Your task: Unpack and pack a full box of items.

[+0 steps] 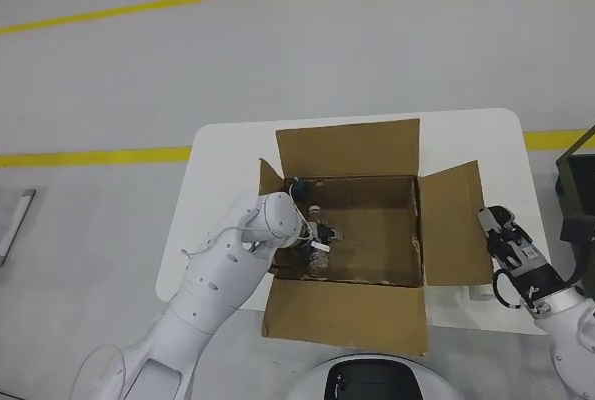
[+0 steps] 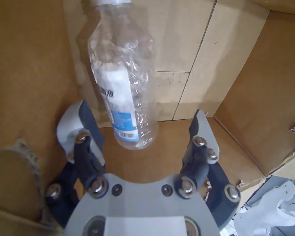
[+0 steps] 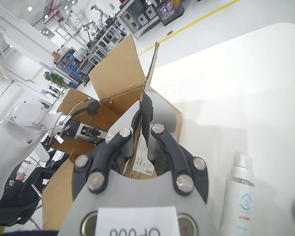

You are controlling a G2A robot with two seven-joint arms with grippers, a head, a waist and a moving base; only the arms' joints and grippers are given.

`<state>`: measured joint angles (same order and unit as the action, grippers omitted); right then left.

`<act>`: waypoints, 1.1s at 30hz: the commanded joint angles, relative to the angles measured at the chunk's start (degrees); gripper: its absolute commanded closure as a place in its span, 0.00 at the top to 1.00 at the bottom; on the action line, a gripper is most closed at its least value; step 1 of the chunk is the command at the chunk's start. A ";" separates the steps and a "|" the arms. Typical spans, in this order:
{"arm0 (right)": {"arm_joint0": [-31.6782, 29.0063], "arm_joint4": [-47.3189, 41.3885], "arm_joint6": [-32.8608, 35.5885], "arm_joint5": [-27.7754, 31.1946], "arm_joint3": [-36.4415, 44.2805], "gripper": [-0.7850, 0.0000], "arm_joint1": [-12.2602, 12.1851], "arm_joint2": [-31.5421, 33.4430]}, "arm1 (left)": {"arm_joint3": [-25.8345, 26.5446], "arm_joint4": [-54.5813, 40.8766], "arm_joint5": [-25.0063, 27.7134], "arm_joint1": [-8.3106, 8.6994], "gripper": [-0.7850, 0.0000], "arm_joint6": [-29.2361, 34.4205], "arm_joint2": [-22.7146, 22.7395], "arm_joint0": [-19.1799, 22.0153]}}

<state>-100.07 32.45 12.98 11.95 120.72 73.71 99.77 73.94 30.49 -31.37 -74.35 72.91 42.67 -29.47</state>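
An open cardboard box (image 1: 349, 148) stands on the white table (image 1: 217, 170). A clear plastic bottle (image 2: 123, 74) with a white cap lies inside, along the box's left wall (image 2: 27, 62). My left gripper (image 2: 143, 124) is down in the box and open, one finger on each side of the bottle's base without touching it. From above, that gripper (image 1: 322, 238) sits at the inner left side of the box. My right gripper (image 3: 146, 105) is shut on the edge of the box's right flap (image 3: 151, 65), also seen from above as the right gripper (image 1: 497, 225).
A white spray bottle (image 3: 239, 192) lies on the table beside the right gripper. The box's other flaps (image 1: 345, 315) are folded outward. A dark metal frame (image 1: 589, 165) stands off the table's right edge. A white robot arm shows past a torn box corner.
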 commanded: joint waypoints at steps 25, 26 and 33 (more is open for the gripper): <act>1.44 1.33 -0.80 -1.40 -4.44 0.00 -0.49 1.80 | 23.07 0.72 -0.63 6.85 1.00 -0.63 24.36 -10.55; 1.48 1.53 -0.78 -1.36 -4.76 0.00 -0.50 1.68 | 23.01 1.20 -0.74 7.00 1.00 -0.83 24.72 -11.02; 1.85 2.74 -0.98 -1.52 -6.87 0.00 -0.61 1.35 | 22.24 1.21 -1.62 7.47 1.00 -3.37 26.38 -13.02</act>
<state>-98.25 35.14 12.02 10.49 113.99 73.10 101.12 96.36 31.78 -32.93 -66.91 69.77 69.00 -42.35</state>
